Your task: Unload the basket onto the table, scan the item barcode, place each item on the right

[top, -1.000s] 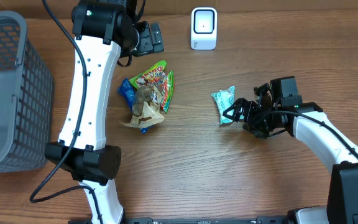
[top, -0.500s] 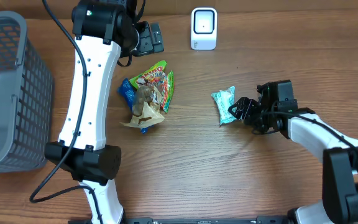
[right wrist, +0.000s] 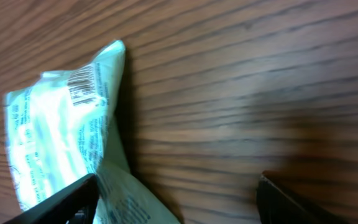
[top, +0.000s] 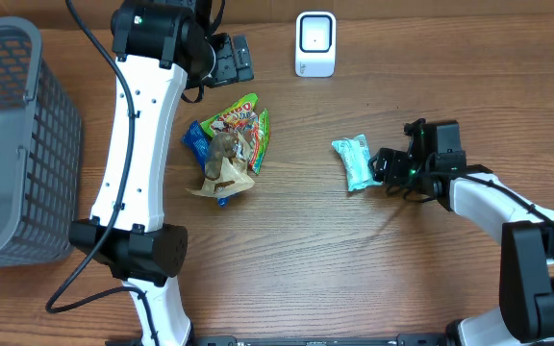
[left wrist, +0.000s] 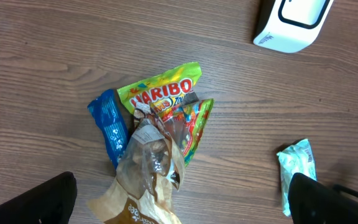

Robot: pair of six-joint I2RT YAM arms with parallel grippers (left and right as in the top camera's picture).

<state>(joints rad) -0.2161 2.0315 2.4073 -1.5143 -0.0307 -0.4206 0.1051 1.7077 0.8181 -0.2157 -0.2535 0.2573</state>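
only from overhead: grey basket (top: 8, 144) at far left. sharper from the left wrist: haribo bag (left wrist: 163, 93), blue packet (left wrist: 109, 124) and brown bag (left wrist: 145, 168) heaped and overlapping, white scanner (left wrist: 291, 22) at the back, clear of them. only from the right wrist: barcode (right wrist: 82, 84) facing up on the mint-green packet (right wrist: 55, 137), flat on the wood right of the heap, well apart from the scanner. left gripper (top: 231, 60) spread wide above the heap, holding nothing. right gripper (top: 383, 165) spread too, one finger (right wrist: 67, 199) against the packet's edge, nothing pinched.
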